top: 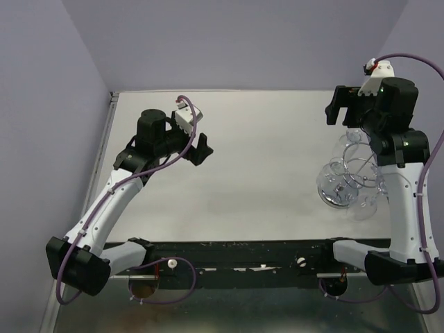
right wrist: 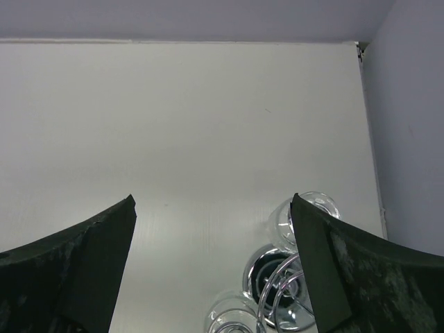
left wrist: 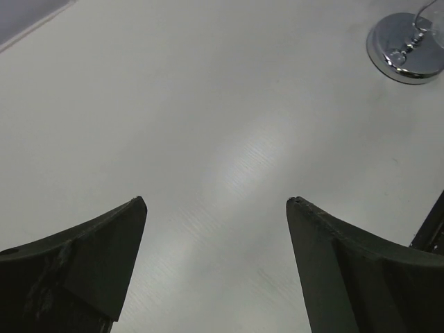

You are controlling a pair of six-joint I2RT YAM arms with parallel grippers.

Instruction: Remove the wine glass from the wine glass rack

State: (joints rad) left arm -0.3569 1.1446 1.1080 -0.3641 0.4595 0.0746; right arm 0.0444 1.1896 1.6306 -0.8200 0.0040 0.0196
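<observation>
The wine glass rack (top: 355, 168) is a chrome wire stand at the right of the table, beside my right arm. Clear wine glasses hang on it, one bowl toward the table's middle (top: 334, 188) and one nearer the arm (top: 367, 205). My right gripper (top: 338, 108) hovers open behind and above the rack. Its wrist view shows the mirrored base (right wrist: 266, 280), wire loops and two glass bowls (right wrist: 282, 223) (right wrist: 232, 320) below its right finger. My left gripper (top: 203, 149) is open over bare table. The rack's base (left wrist: 406, 48) lies far off at the top right of its view.
The white table (top: 263, 139) is boxed by lavender walls at the back and on both sides. A black rail (top: 243, 251) with the arm bases runs along the near edge.
</observation>
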